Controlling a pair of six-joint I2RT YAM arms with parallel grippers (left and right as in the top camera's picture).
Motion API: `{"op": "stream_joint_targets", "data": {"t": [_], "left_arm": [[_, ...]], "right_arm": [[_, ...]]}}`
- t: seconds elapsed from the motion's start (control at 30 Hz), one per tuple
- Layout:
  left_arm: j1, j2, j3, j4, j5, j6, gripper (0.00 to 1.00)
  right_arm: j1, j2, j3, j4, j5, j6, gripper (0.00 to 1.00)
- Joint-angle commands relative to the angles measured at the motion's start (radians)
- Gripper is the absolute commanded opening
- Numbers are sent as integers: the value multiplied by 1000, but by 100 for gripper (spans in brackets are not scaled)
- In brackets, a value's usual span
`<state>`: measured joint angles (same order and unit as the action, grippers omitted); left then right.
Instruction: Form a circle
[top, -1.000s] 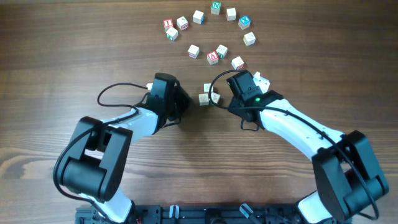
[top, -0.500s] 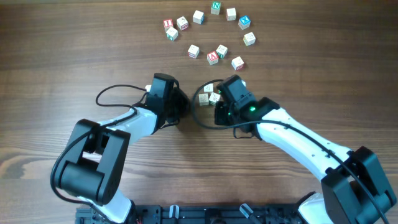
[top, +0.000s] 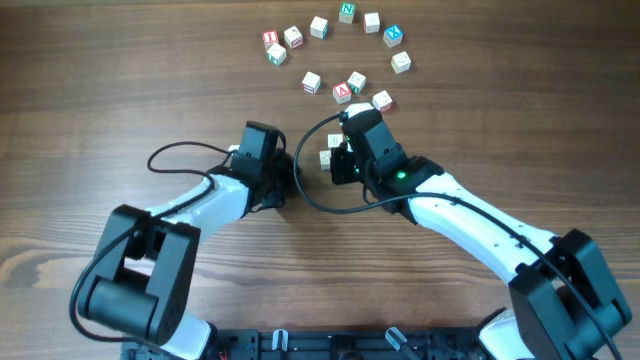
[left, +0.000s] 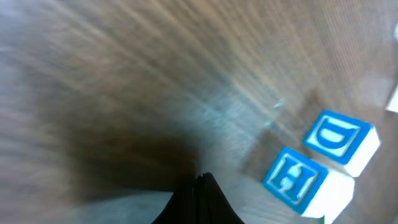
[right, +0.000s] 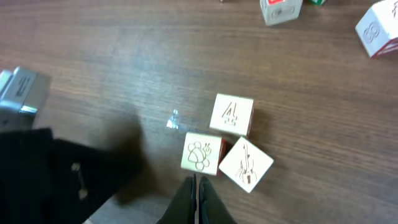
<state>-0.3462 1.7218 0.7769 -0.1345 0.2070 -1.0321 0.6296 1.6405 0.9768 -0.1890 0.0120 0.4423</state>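
Dark wood-grain tabletop (top: 110, 90) under both arms; no tray, bowl or other container in view, hence no contents to record. No closed ring yet: far arc of alphabet cubes (top: 347, 12) curving from far left round to far right, open on its near side, with a few loose cubes (top: 342, 91) just near of it. Three-cube cluster (right: 232, 114) nearer still, close to table centre, packed tight, touching or all but touching. Right gripper (right: 196, 186) pinched fully together, nothing between the tips, raised well clear of the wood and just short of the cluster; cluster straight ahead on the far side of the tips, drawing-face cube (right: 200, 154) closest. Left gripper (left: 200, 185) likewise closed up and empty, left of the cluster and a little apart; in left wrist view a D face (left: 341, 140) and an H face (left: 297, 180), both blue, ahead and to the right of the tip (probably side faces of the same cluster; not certain). Right arm judged the nearer. No long axis on a cube, so little to choose in approach angle. Likely next move, as a guess only: right gripper opens over the cluster to take a cube, for the arc's open gap. Risk: all three cubes shoved together and scattered instead of one taken.
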Motion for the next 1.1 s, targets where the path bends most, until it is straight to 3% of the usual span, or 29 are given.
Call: {"op": "stream_joint_targets", "data": {"t": [0.0,0.5,0.63,0.73,0.87,1.07], "left_arm": [[7,-19,-19,-38,-101,29,4],[4,-19,-19,-43,-137,29,4],[29,-19,-19,-101,-175,-80,4],[93,-19,-20,-182,-209,-157,4],[162,-19,-20,-261,-268,-159,4],[246,-19,-20,-358,-273,-158,4]], "right_arm": [[-3,48,32,17,29,-33,5],[-16,184,162,-36,-14,-98,5],[-16,208,185,-57,-22,-98,7],[-16,209,187,-55,-26,-92,14],[-16,212,187,-66,-59,-44,26],[-15,228,192,-53,-60,3,33]]}}
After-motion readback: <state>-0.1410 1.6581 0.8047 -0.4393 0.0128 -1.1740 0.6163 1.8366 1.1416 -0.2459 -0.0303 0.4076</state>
